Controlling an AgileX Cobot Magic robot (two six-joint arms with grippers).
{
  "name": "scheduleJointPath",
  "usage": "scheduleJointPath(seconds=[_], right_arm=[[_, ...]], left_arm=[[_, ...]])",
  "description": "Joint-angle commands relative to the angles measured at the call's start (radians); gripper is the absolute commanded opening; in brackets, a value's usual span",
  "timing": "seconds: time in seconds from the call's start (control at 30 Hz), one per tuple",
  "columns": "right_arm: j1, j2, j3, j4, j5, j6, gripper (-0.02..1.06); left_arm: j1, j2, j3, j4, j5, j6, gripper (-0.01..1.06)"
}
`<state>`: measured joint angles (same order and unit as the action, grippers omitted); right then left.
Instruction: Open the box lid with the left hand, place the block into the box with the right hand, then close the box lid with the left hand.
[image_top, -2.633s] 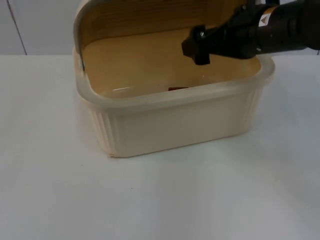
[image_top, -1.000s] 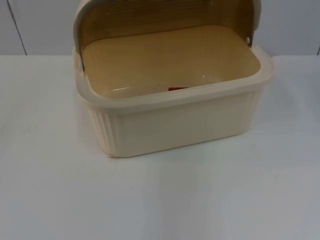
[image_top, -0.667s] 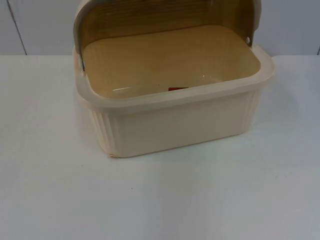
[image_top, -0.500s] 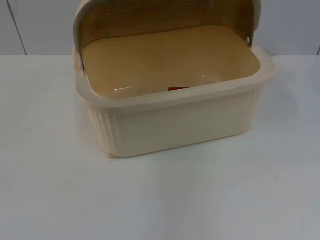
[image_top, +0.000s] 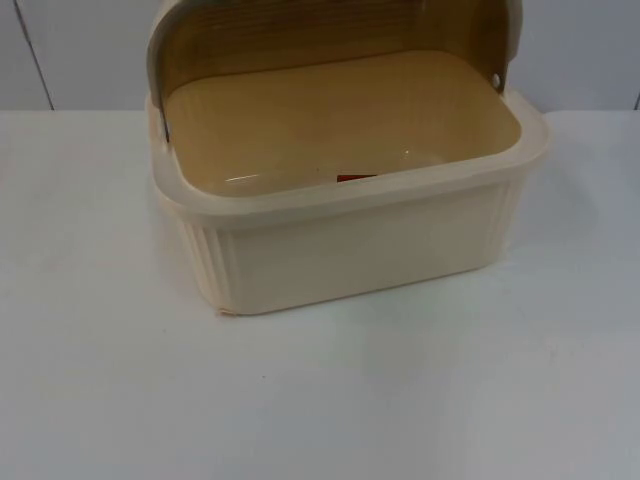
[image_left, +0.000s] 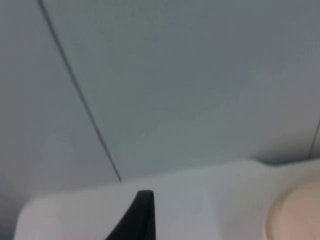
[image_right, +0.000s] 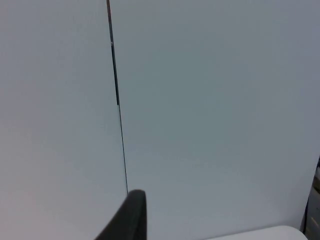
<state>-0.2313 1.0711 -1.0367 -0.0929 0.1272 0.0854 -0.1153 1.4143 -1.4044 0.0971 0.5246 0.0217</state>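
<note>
A white table (image_top: 320, 400) is seen spreading across the near part of the scene. At its far edge it is met by a grey partition wall (image_top: 80, 50), on which a thin dark vertical seam (image_top: 33, 55) is marked at the left.

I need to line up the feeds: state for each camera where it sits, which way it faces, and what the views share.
Top: fixed above, looking down and forward at the open box, lid up, block inside.
Left wrist: on the left arm, facing the wall across the table; one black fingertip of the left claw.
Right wrist: on the right arm, facing the wall; one fingertip of the right claw.
Shared: wall and table.
</note>
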Motion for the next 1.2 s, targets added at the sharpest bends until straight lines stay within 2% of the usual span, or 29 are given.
scheduleJointPath(seconds=[0.0,0.03,0.17,0.23,0.37,0.5,0.6,0.63,0.8,0.83,0.93,0.97,1.0,1.1,1.13,1.17], right_arm=[[-0.004,-0.005,0.001,0.001,-0.015,0.002,1.04],[-0.004,-0.005,0.001,0.001,-0.015,0.002,1.04],[-0.002,-0.005,0.001,0.004,-0.011,0.02,1.04],[0.012,-0.005,0.001,0.008,-0.005,0.019,1.04],[0.117,-0.005,0.001,0.008,0.0,-0.05,1.04],[0.208,-0.005,-0.003,0.008,0.001,-0.077,1.04],[0.233,0.007,-0.018,-0.002,0.006,-0.077,1.04],[0.233,0.007,-0.018,-0.002,0.006,-0.077,1.04],[0.233,0.038,-0.043,-0.002,0.004,-0.075,1.04],[0.233,0.038,-0.043,-0.002,0.004,-0.075,1.04],[0.233,0.053,-0.05,-0.002,0.006,-0.075,1.04],[0.233,0.055,-0.05,-0.002,0.006,-0.075,1.04],[0.233,0.055,-0.05,-0.002,0.006,-0.075,1.04],[0.233,0.057,-0.05,-0.002,0.008,-0.075,1.04],[0.233,0.057,-0.05,-0.002,0.006,-0.075,1.04],[0.233,0.057,-0.05,-0.002,0.006,-0.075,1.04]], left_arm=[[-0.048,0.105,-0.164,-0.019,-0.003,0.098,1.01],[-0.048,0.105,-0.164,-0.019,-0.003,0.098,1.01],[-0.142,0.257,-0.357,-0.019,0.014,0.158,1.01],[-0.168,0.297,-0.393,-0.015,0.027,0.168,1.01],[-0.253,0.415,-0.507,0.0,0.044,0.191,1.01],[-0.289,0.474,-0.552,0.0,0.044,0.21,1.01],[-0.315,0.517,-0.569,0.024,0.042,0.336,1.01],[-0.315,0.517,-0.569,0.024,0.042,0.336,1.01],[-0.342,0.571,-0.571,0.044,0.042,0.634,0.99],[-0.342,0.571,-0.571,0.044,0.042,0.634,0.99],[-0.353,0.588,-0.572,0.044,0.019,0.741,0.88],[-0.356,0.589,-0.572,0.042,0.011,0.752,0.8],[-0.356,0.589,-0.572,0.042,0.011,0.752,0.8],[-0.356,0.592,-0.572,0.02,-0.011,0.761,0.48],[-0.356,0.592,-0.572,0.019,-0.013,0.763,0.25],[-0.356,0.592,-0.572,0.019,-0.013,0.763,0.25]])
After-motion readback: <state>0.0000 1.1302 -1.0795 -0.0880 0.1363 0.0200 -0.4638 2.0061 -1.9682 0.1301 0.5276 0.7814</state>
